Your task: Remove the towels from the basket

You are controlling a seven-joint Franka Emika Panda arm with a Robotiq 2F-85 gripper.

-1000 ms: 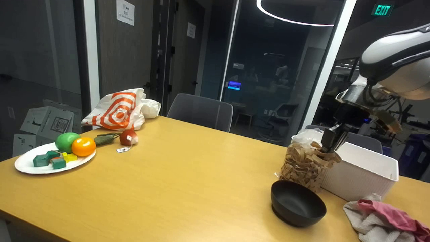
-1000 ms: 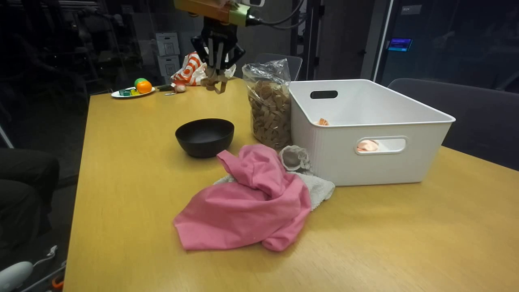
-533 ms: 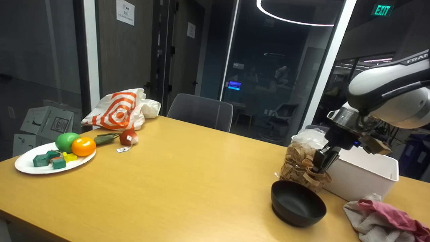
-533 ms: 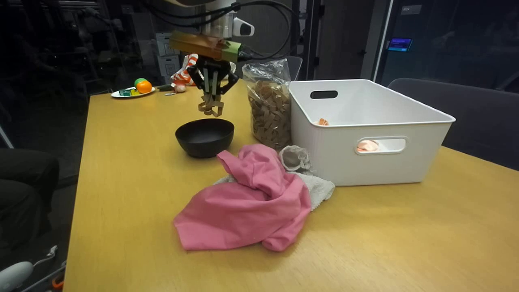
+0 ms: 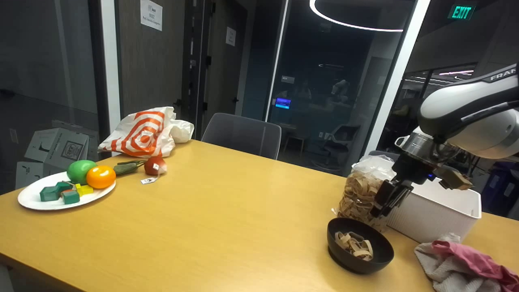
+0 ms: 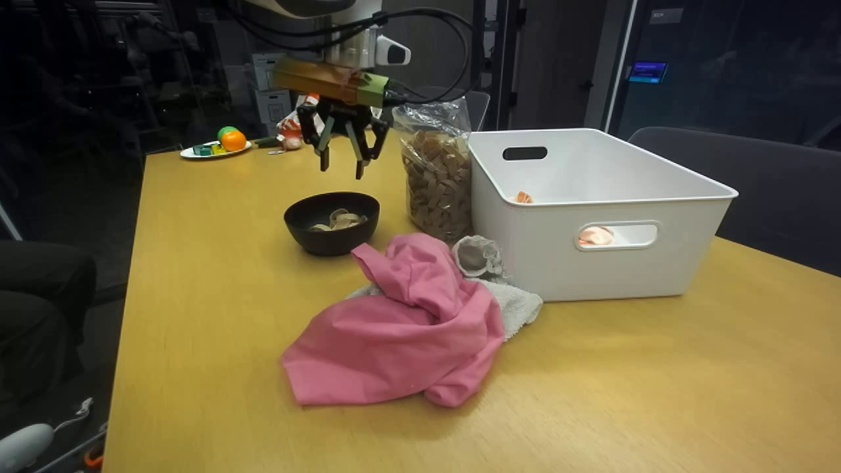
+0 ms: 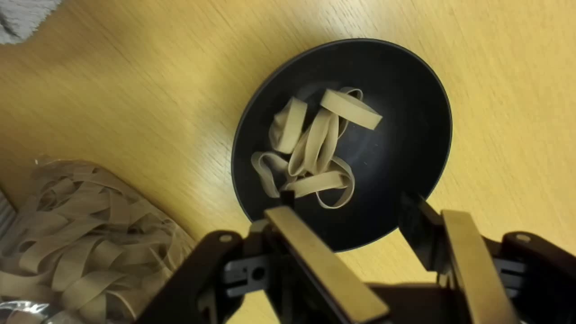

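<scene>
Wrist view shows the gripper (image 7: 348, 202), its jaws apart, above the black bowl (image 7: 405, 139), while in an exterior view the towels (image 6: 394, 345), pink over off-white, lie lower on the gripper's camera-facing side, outside the basket (image 6: 617, 276), so any reach probably goes sideways and down.

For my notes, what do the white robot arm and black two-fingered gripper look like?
The rounded white arm has black bands, white lettering starting FRAN, a silver cylindrical metal wrist and black cables. The two-fingered black gripper bears strips, tan in the wrist view.
</scene>
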